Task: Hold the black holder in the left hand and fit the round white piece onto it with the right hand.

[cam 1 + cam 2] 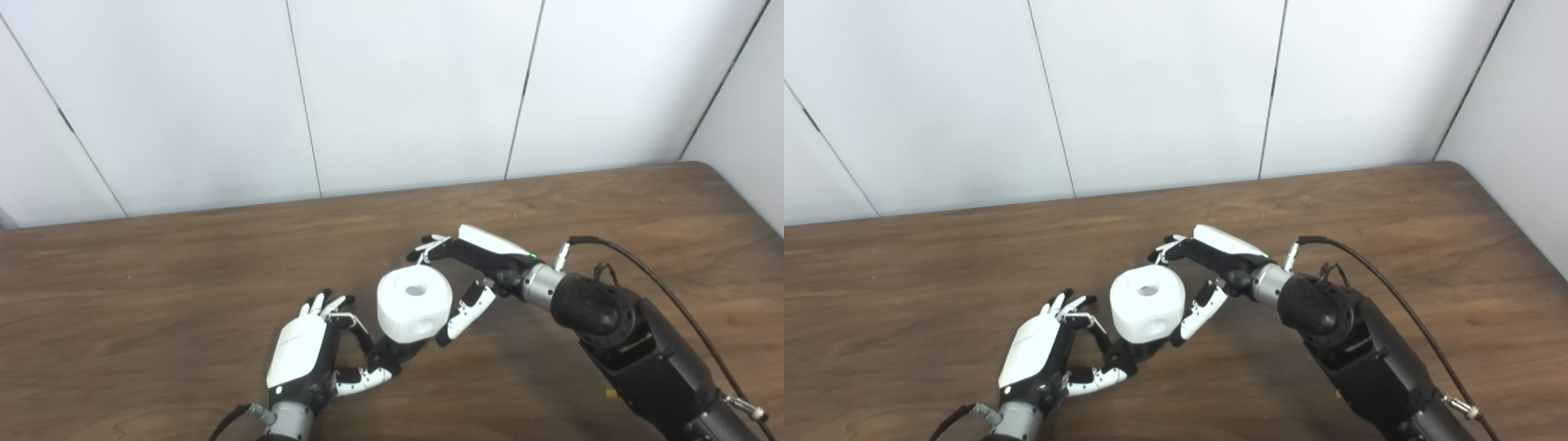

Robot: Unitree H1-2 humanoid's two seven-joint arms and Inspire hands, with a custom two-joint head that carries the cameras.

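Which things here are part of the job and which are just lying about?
Part of the job:
- black holder, pinched in the left hand
- round white piece, sitting on top of the holder, with the right hand around it

Just there:
- wooden table
- white wall panels
- nothing else lies loose on the table

Both views look down from the robot's head, side by side, facing the worktop (184, 275) and the white wall (404, 92) behind its far edge. They are fairly near, share almost the whole scene, and the right eye view sits slightly rightward
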